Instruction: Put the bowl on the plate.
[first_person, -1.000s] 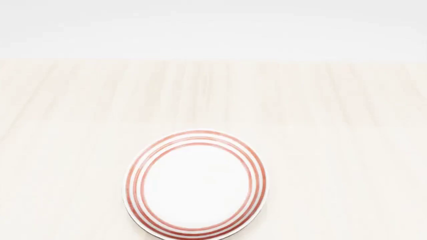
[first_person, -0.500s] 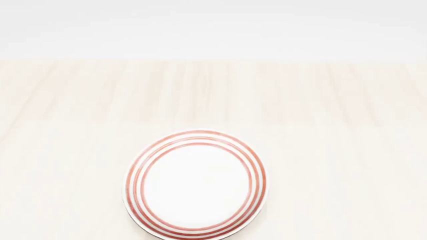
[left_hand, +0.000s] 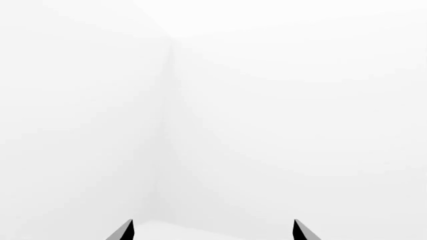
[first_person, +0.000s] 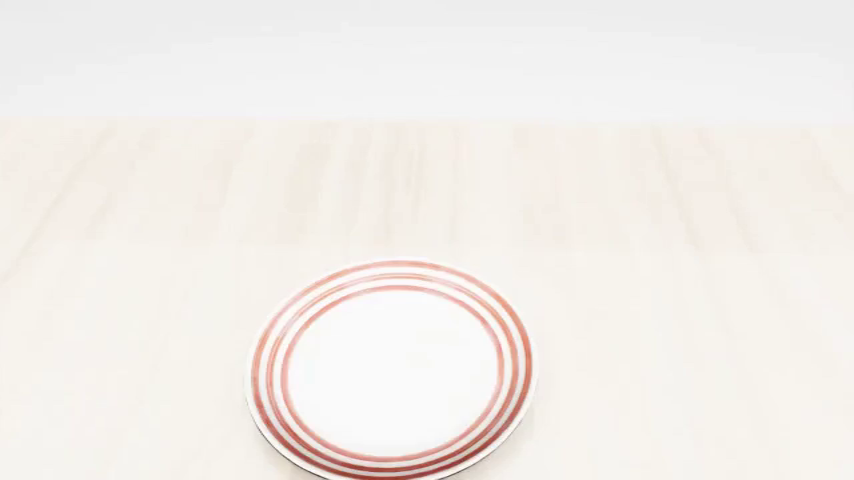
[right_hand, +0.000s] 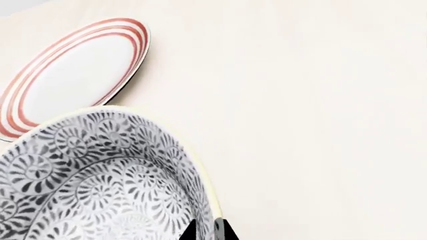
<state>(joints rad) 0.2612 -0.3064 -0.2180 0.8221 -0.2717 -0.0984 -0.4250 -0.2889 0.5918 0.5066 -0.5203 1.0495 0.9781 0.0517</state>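
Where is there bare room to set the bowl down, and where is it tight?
The plate's white centre is bare inside its red rings. In the head view the wooden table is bare beyond the plate and on both sides of it. It is tight only in the right wrist view: the bowl overlaps the plate's near rim, and the right gripper fingers straddle the bowl's wall.

Pale wooden table (first_person: 641, 220), red-ringed plate (first_person: 390, 372) flat at its near edge.
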